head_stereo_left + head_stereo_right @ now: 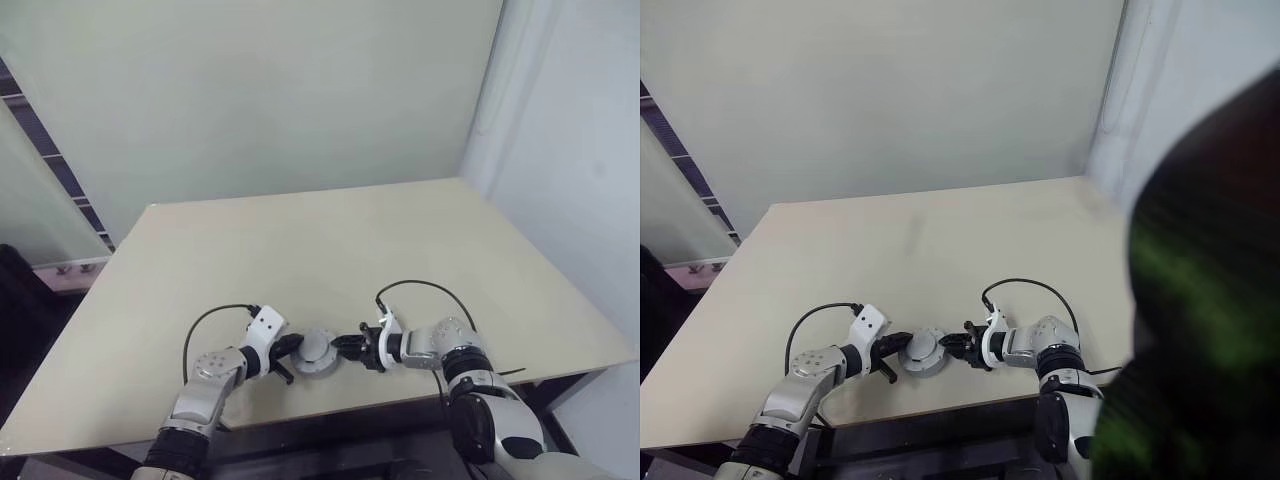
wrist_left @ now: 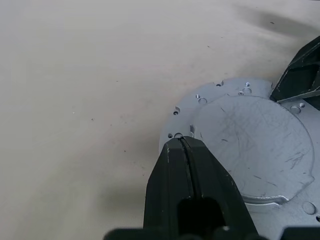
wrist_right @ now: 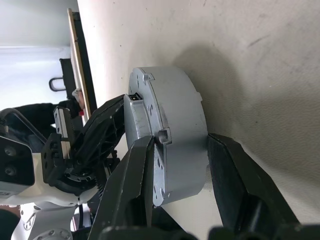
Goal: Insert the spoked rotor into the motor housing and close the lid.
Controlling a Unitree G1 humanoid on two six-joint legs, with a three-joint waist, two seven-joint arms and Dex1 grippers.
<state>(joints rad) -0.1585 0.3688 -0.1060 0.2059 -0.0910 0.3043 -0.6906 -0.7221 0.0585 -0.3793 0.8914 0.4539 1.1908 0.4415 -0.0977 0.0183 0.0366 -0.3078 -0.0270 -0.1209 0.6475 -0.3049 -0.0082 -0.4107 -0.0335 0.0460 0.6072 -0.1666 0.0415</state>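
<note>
The lid (image 1: 318, 351) lies near the table's front edge, plain light grey face up, with a broad raised hub (image 2: 250, 150) and a flange with small holes. My left gripper (image 1: 290, 352) is shut, and its joined tips (image 2: 181, 145) touch the lid's left rim. My right gripper (image 1: 348, 346) reaches in from the right. Its two fingers (image 3: 137, 170) stand on either side of the motor housing's thick grey wall (image 3: 180, 115), close against it. The spoked rotor is hidden beneath or behind the lid.
The beige table (image 1: 350, 240) stretches back to a pale wall. Its front edge runs just below both grippers. Black cables (image 1: 420, 285) loop up from each wrist. A dark blurred mass (image 1: 1210, 300) covers the right side of the right eye view.
</note>
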